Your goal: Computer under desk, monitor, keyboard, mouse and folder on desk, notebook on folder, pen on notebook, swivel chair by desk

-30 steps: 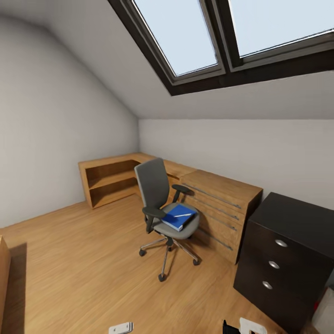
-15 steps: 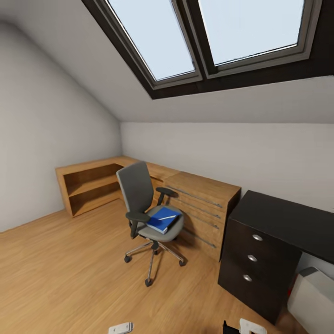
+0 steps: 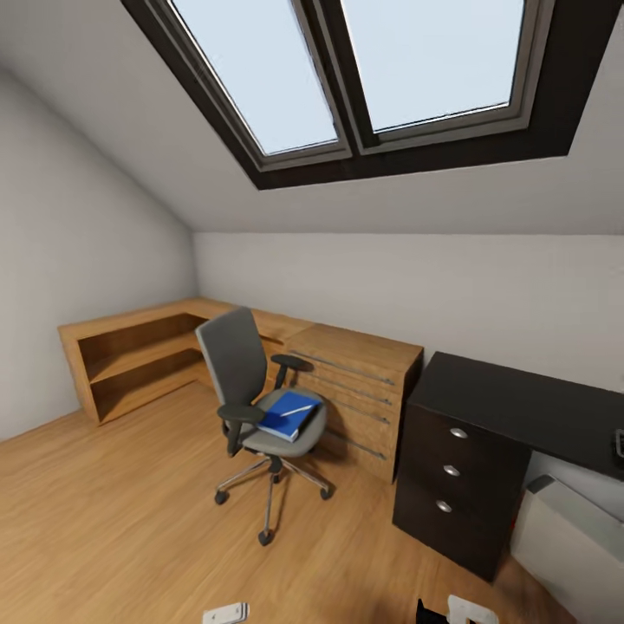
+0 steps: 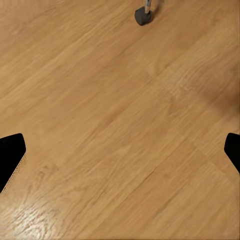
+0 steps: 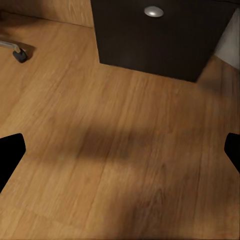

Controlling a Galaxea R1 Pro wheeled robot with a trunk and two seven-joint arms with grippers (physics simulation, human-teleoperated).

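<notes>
Here, both tools are pointed down at the plank floor point(image 4: 115, 125), fingertips spread wide, nothing held. Grey swivel chair point(image 3: 251, 390) is seen carrying the flat blue folder point(image 3: 286, 416); glossy black desk point(image 3: 511, 407) beside.

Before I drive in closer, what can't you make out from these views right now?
- Desk: head view, its far end is cut off by the picture's edge, so what sits there is unknown.
- Computer: head view, partly cut off at the corner.
- Notebook: head view, too small to tell apart on the folder under the pen.
- Chair: wrist views catch only a caster.
</notes>
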